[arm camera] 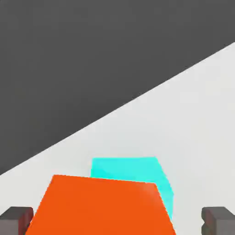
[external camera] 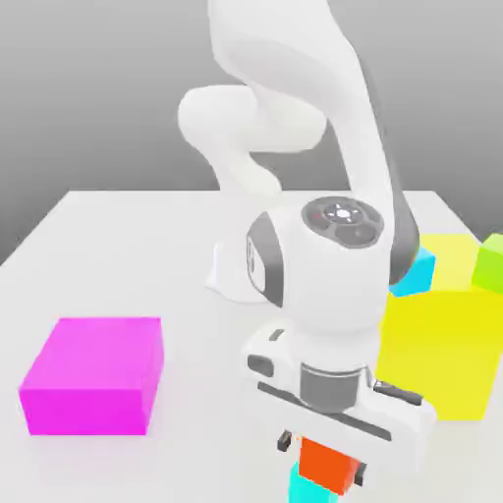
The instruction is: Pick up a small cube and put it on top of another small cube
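Observation:
The small orange-red cube sits on top of the small turquoise cube at the table's near edge, shifted slightly toward the exterior view's right. In the hand view the orange-red cube covers most of the turquoise cube beneath it. My gripper hangs straight down around the orange-red cube. It is open: the dark fingertips stand apart from the cube's sides, with a visible gap on one side.
A big magenta block lies at the exterior view's left. A big yellow block stands at the right, with a small green cube and a sky-blue cube on it. The white table stretches back to the arm's base.

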Controlling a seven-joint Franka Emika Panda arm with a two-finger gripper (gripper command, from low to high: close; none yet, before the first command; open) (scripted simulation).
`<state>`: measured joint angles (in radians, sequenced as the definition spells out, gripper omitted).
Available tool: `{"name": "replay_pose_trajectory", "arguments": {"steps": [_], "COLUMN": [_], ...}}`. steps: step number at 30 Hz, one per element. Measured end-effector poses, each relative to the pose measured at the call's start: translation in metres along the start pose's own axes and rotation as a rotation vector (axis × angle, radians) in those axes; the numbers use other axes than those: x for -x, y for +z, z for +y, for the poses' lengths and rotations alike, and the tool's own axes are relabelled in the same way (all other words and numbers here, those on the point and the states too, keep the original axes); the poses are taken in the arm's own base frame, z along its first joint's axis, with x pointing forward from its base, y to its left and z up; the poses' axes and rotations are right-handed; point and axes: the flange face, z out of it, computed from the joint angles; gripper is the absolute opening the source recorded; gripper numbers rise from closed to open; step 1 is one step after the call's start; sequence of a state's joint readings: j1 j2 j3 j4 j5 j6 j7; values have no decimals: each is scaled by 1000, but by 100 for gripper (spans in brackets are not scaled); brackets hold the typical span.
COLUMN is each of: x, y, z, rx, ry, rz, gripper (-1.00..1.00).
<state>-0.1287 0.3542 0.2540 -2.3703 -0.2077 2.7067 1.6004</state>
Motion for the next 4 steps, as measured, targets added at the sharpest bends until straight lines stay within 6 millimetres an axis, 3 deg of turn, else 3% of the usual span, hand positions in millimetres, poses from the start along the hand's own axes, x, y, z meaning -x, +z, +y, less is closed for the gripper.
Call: {"name": "replay_pose_trajectory", "arguments": {"steps": [4], "x": [-1], "y": [-41], "z": [-1], "rx": [0], "ry": [1], "rz": [1], "gripper": [100]}}
